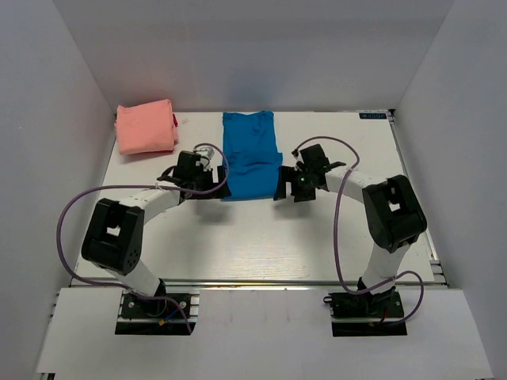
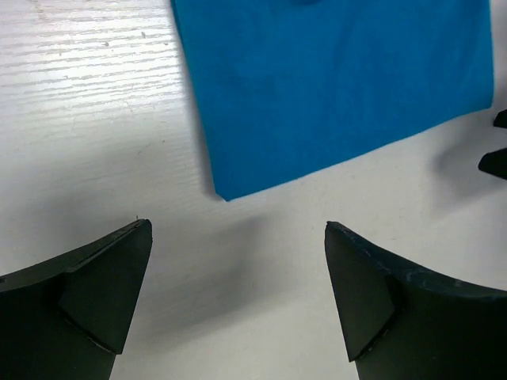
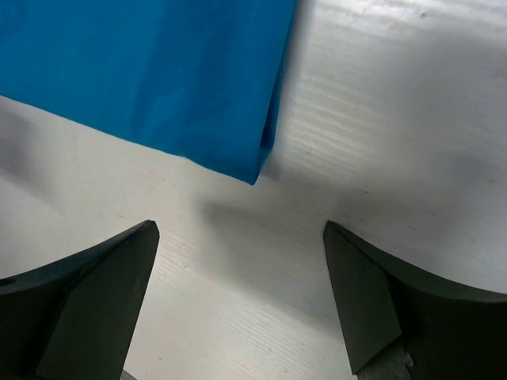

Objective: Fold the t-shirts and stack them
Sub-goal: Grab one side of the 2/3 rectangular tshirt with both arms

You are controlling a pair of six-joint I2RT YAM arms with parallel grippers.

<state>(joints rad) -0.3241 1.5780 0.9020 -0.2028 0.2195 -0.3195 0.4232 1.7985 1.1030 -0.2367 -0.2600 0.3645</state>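
The bright blue t-shirt [image 1: 250,154] lies flat on the white table at mid-back, folded into a long strip. The salmon-pink t-shirt [image 1: 146,127] sits folded at the back left. My left gripper [image 1: 212,184] is open and empty at the strip's near left corner; the blue cloth [image 2: 333,87] lies just beyond its tips [image 2: 238,229]. My right gripper [image 1: 282,187] is open and empty at the near right corner; the blue corner [image 3: 158,79] lies just ahead of its tips [image 3: 240,228].
White walls enclose the table [image 1: 261,245] on the left, back and right. A metal rail [image 1: 253,283] runs along the table's near edge. Purple cables loop from both arms.
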